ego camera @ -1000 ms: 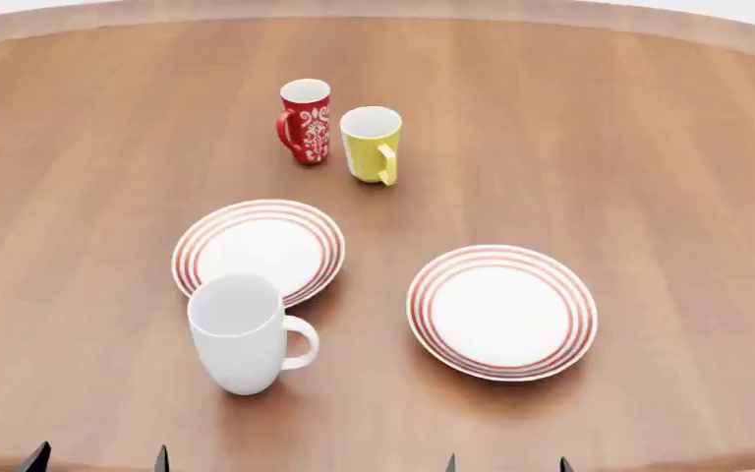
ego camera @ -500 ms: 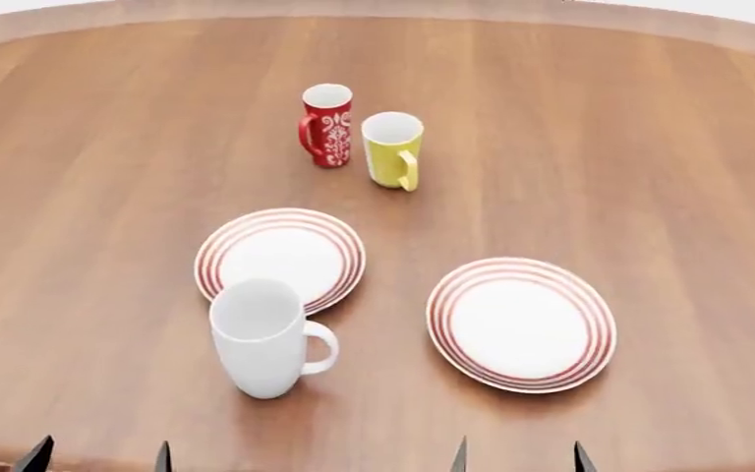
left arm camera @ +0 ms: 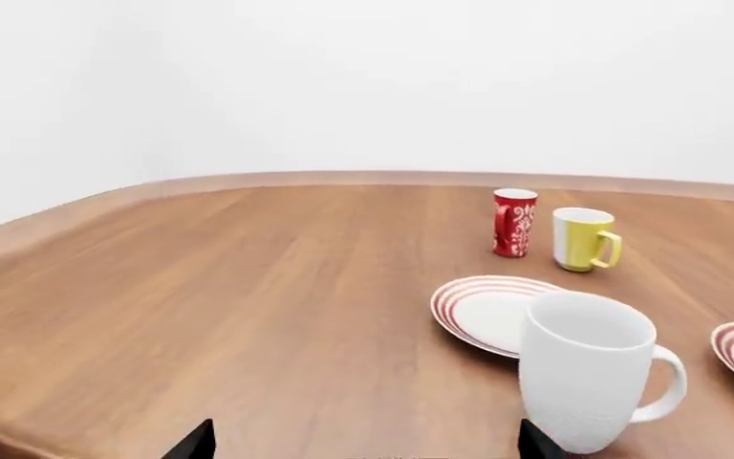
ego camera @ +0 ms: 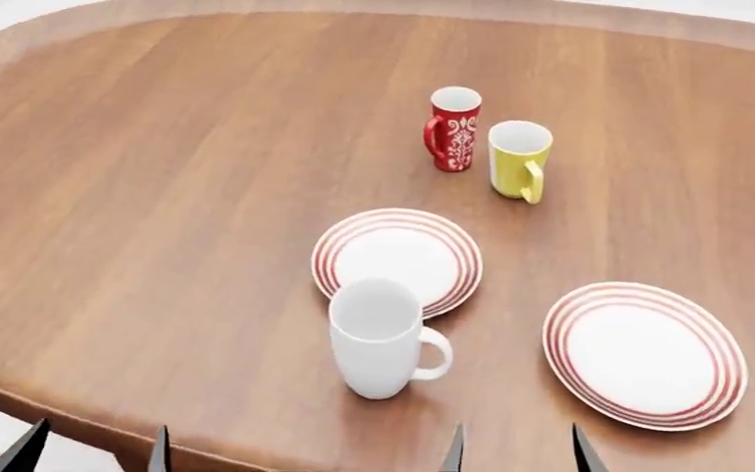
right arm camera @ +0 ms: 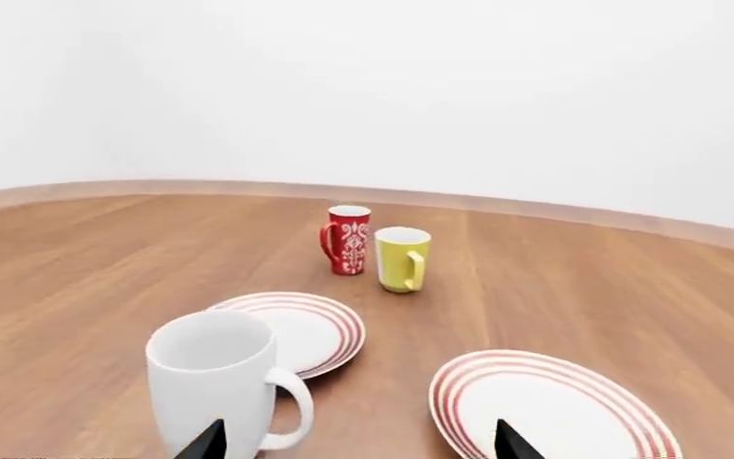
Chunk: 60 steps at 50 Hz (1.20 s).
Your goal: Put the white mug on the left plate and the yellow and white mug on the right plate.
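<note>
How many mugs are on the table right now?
3. The white mug stands nearest the robot, just in front of the left plate. The red mug and the yellow and white mug stand side by side farther back. None looks hidden.

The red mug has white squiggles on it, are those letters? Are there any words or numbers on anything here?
No readable text anywhere.
The red mug: its white marks are an ornamental pattern, not letters.
The white mug, the yellow and white mug, the left plate and the right plate: no words or numbers; the plates carry only red rings.
</note>
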### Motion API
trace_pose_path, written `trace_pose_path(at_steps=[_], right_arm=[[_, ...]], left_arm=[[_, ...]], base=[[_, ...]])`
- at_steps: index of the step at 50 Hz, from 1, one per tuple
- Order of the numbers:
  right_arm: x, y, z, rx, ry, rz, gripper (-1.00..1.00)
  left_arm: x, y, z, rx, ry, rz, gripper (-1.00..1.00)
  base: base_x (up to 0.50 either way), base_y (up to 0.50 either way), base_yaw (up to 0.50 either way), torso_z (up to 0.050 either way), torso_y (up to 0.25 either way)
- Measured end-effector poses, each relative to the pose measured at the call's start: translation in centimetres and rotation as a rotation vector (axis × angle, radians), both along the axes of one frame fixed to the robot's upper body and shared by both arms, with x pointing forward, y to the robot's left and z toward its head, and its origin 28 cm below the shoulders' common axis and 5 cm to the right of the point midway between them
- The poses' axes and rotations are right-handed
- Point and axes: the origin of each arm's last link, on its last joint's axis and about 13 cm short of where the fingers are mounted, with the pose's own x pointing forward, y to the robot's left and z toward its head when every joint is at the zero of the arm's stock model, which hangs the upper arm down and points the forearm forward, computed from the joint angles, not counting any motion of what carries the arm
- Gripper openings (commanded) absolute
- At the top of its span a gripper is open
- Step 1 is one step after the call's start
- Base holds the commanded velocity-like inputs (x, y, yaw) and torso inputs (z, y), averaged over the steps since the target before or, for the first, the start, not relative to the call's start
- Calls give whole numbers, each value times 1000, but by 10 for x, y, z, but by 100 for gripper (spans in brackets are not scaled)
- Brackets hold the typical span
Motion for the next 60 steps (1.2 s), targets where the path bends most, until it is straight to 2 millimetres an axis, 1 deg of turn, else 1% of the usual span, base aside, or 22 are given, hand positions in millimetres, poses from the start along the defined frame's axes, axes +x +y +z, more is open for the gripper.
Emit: trace_pose_path(at_steps=[15,21,37,43,49,60], right_arm=[[1,0,2,-9,-1,2,100],[1,0,3,-13,-7,-1,100],[1,-3,6,29,-36,-12,100],[0,-8,9,28,-46,-43,100],[-2,-12,13,40,-54,-76,100],[-2,-17,15,43,-58,-105,100]], left_arm=[[1,1,2,-2,1,14,100],[1,1,2,-2,2,17,100],[1,2,4,-4,-2,20,100],[1,3,7,-11,-8,23,100],[6,8,18,1,-28,35,100],[10,15,33,-6,-85,70,100]], base=[[0,0,500,0,0],[0,0,0,0,0],[139,-480,0,0,0],[24,7,0,0,0],[480,139,0,0,0],[480,139,0,0,0]])
